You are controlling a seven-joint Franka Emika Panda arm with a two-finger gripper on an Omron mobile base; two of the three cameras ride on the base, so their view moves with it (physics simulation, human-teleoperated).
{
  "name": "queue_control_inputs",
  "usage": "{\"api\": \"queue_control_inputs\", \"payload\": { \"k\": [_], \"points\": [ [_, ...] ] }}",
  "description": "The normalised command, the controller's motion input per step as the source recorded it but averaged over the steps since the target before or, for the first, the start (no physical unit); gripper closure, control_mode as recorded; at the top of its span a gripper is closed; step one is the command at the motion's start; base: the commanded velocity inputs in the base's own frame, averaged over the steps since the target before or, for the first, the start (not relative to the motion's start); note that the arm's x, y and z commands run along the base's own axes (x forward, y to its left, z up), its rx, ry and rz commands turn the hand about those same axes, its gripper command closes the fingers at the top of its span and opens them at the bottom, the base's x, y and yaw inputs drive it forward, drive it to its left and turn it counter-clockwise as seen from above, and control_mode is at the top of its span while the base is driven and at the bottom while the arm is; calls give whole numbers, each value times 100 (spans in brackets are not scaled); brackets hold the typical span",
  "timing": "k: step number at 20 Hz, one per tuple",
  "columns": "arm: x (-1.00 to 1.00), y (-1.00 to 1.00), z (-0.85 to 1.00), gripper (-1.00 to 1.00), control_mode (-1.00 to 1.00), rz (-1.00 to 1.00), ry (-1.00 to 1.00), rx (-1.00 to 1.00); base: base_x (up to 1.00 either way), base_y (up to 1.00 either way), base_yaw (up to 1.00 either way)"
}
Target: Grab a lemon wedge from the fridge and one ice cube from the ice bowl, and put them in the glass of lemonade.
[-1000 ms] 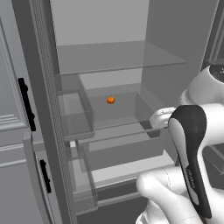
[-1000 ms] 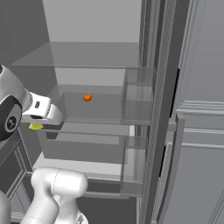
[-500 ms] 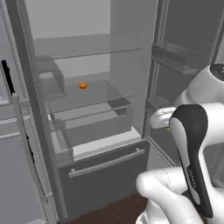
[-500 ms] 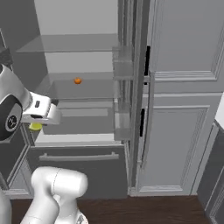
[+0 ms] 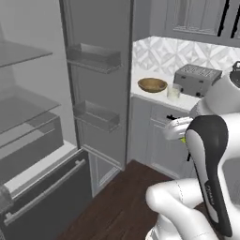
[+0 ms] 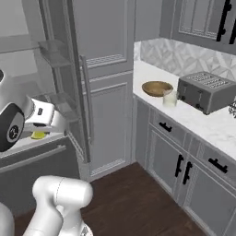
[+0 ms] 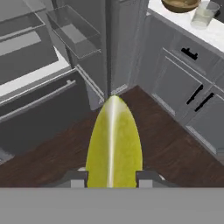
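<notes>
With the lemon wedge (image 7: 113,144) being kept clamped in the claw (image 7: 111,178), it is best being carried level toward the glass of lemonade (image 7: 204,14) far ahead, beside the ice bowl (image 7: 180,5) on the counter (image 7: 210,33).

kitchen, fridge (image 5: 56,117), toaster (image 6: 205,91), likely marble counter (image 6: 152,73)

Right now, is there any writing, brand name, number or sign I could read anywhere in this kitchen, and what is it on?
None: there is no readable text in these pictures.
The toaster, the open fridge and the cabinet fronts are plain, with no label or brand.
The glass of lemonade and the ice bowl carry no markings.
The lemon wedge in the gripper bears no sticker.
</notes>
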Motion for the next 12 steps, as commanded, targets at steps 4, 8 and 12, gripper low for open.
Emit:
{"api": "queue_control_inputs", "payload": {
  "k": [4, 8, 12],
  "points": [
    [0, 0, 0, 100, 100, 0, 0, 0, -4, -55, -67],
    [0, 0, 0, 100, 100, 0, 0, 0, 23, -57, -26],
    [0, 0, 0, 100, 100, 0, 0, 0, 62, -45, 6]
  ]
}}
